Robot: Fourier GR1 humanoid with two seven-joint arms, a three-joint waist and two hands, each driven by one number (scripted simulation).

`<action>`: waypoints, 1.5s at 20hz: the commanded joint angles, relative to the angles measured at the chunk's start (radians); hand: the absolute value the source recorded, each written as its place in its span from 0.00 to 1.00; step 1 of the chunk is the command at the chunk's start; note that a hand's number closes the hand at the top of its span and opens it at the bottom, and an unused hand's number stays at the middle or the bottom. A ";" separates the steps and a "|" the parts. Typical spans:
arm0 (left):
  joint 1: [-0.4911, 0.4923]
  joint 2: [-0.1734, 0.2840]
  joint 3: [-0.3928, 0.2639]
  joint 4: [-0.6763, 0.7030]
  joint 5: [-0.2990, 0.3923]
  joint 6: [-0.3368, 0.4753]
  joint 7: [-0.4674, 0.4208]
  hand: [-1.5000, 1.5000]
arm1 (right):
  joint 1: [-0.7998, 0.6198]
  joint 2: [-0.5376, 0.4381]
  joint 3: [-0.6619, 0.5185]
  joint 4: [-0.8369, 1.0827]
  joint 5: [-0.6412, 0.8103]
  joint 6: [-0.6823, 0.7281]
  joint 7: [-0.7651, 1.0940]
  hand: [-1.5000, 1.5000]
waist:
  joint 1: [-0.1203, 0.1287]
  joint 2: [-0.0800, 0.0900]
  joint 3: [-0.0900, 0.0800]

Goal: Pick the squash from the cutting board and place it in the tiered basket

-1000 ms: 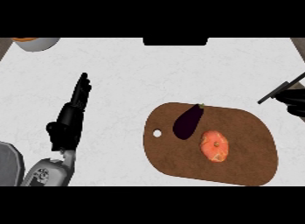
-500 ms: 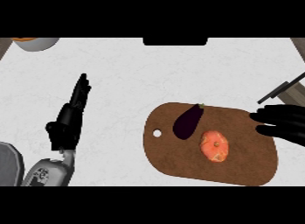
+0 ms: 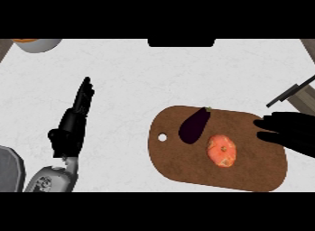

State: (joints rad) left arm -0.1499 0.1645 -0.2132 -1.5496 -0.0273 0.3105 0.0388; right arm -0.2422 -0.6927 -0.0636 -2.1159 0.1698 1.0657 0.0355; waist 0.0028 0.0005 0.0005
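An orange squash (image 3: 221,150) lies on the brown cutting board (image 3: 186,164), just right of a dark purple eggplant (image 3: 194,125). My right hand (image 3: 296,133) comes in from the right edge over the board's right end, fingers stretched toward the squash, a short way from it. My left hand (image 3: 73,121) rests open at the left of the counter, fingers pointing up. At the right edge a thin black bar (image 3: 295,88), perhaps part of the tiered basket, pokes in; the rest is out of view.
A white bowl with something orange in it (image 3: 36,43) sits at the top left. A dark slab (image 3: 181,42) lies at the top centre. Wooden floor shows at both upper corners beyond the white counter (image 3: 133,76).
My right hand has moved leftward from the right edge over the board's end, closer to the squash. The left hand, squash and eggplant have stayed put.
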 commanded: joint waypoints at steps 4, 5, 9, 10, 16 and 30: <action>0.000 -0.014 0.022 -0.006 -0.009 -0.036 0.006 0.50 | 0.035 0.011 0.103 0.025 0.298 -0.077 -0.205 0.00 | 0.002 0.001 0.000; -0.039 -0.007 0.042 -0.017 -0.014 -0.030 0.055 0.50 | 0.012 -0.008 0.103 0.031 0.277 -0.051 -0.176 0.00 | 0.001 0.000 0.000; -0.013 -0.036 0.032 0.039 -0.043 -0.020 -0.020 0.50 | 0.058 -0.037 0.119 0.022 0.341 -0.125 -0.299 0.00 | -0.002 0.000 0.000; -0.017 -0.032 0.035 -0.024 -0.032 -0.026 0.044 0.50 | 0.007 -0.029 0.101 -0.025 0.273 -0.052 -0.204 0.00 | -0.001 -0.001 -0.001; -0.023 -0.049 0.053 0.053 -0.041 -0.039 -0.027 0.50 | 0.086 -0.048 0.240 0.046 0.527 -0.314 -0.415 0.00 | -0.002 0.001 0.000; -0.002 -0.085 0.071 0.042 -0.076 -0.074 -0.029 0.50 | 0.053 0.022 0.216 0.277 0.629 -0.349 -0.469 0.00 | -0.001 0.000 0.000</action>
State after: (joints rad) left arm -0.1621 0.0931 -0.1359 -1.5096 -0.0907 0.2420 0.0189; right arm -0.2115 -0.6546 0.1529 -1.8982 0.7649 0.7256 -0.3339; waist 0.0032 0.0007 -0.0001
